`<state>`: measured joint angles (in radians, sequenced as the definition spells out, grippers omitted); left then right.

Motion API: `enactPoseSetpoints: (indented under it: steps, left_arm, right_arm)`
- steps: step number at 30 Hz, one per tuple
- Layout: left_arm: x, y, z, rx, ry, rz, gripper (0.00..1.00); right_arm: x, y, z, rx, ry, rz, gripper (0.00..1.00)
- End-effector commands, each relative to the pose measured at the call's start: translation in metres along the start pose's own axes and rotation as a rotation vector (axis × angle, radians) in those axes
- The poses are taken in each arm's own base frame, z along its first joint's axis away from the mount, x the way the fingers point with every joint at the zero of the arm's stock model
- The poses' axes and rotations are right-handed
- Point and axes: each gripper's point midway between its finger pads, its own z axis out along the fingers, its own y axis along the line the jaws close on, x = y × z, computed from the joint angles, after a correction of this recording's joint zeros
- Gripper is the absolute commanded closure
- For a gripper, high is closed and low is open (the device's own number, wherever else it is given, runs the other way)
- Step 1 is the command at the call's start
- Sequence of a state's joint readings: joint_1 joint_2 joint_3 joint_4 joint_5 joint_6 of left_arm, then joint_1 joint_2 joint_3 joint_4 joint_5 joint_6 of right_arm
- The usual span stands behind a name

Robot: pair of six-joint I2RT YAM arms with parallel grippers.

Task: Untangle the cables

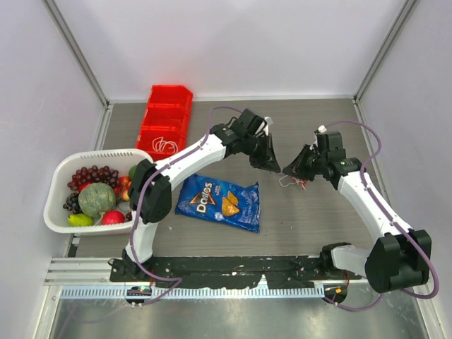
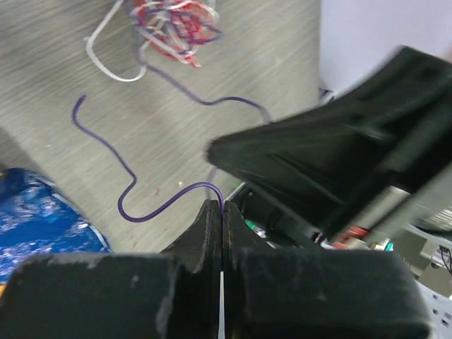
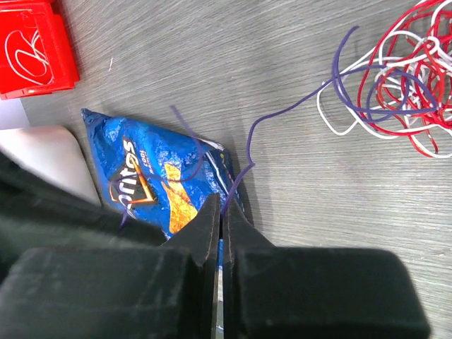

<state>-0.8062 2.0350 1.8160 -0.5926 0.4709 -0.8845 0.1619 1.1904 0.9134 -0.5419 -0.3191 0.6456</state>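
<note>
left tool [image 2: 216, 206] clamped on loose thin purple cord [image 2: 141, 219] | right tool [image 3: 220, 206] clamped on purple strand [image 3: 282, 113] from red-white-bluish cable tangle [image 3: 406, 70], mid-tabletop toward right edge | likely to draw strand out

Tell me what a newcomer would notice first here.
The left claw and right claw meet nose to nose mid-table, each shut on a thin purple cord. Beside them lies the red, white and purple cable tangle; a blue Doritos bag lies nearer the bases, a fruit basket at left.
</note>
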Motion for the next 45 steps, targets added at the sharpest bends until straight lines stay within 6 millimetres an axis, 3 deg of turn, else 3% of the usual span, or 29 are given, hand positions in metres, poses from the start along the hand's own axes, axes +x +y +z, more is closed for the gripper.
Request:
enactPoseSetpoints:
  steps: [1,8,16,23,33,35,38,45]
  left_arm:
    - [0.006,-0.064,-0.041,0.129,-0.016,0.135,1.00]
    - [0.011,-0.070,-0.046,0.100,-0.005,0.164,1.00]
    - [0.014,-0.076,-0.051,0.099,-0.017,0.181,1.00]
    - [0.013,-0.092,-0.070,0.122,-0.059,0.218,1.00]
    - [0.018,-0.115,-0.122,0.128,-0.118,0.284,1.00]
    - [0.017,-0.124,-0.137,0.143,-0.138,0.306,1.00]
    - [0.018,-0.141,-0.160,0.179,-0.173,0.346,1.00]
    - [0.007,-0.181,-0.227,0.251,-0.350,0.451,1.00]
  right_arm:
    - [-0.016,0.014,0.005,-0.056,-0.066,0.037,0.98]
    - [-0.016,0.030,0.023,-0.152,0.005,0.131,0.84]
    - [-0.015,0.029,0.042,-0.178,0.046,0.228,0.76]
    - [-0.017,-0.002,0.063,-0.093,0.053,0.276,0.77]
    - [-0.051,-0.033,0.086,-0.052,0.006,0.364,0.76]
    - [-0.053,-0.039,0.092,-0.029,0.005,0.368,0.76]
    - [-0.069,-0.067,0.091,0.015,-0.029,0.418,0.76]
    - [-0.072,-0.100,0.083,0.146,-0.054,0.379,0.73]
